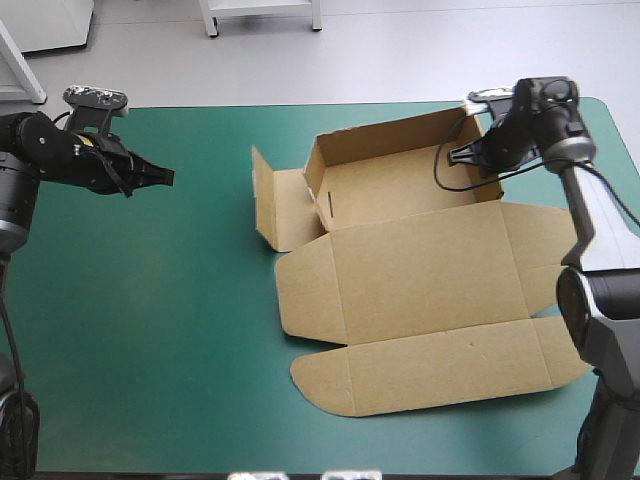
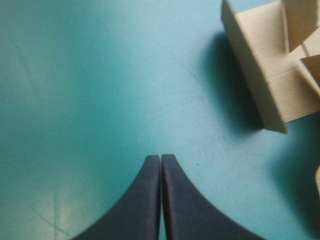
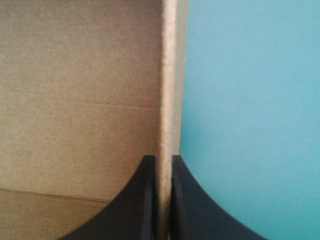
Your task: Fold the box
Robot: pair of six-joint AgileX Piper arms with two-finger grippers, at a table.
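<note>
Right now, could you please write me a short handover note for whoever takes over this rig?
Left tool: shut, empty, over the bare teal-green cover, apart from the box's left side.
Right tool: shut on the box, pinching the tray's right wall.
Box: middle to right of the table, with the lid flat toward the near edge.
Done: the tray's far and right walls stand raised.
To do: the side flap on the left stands out untucked, and the lid panels lie unfolded.
</note>
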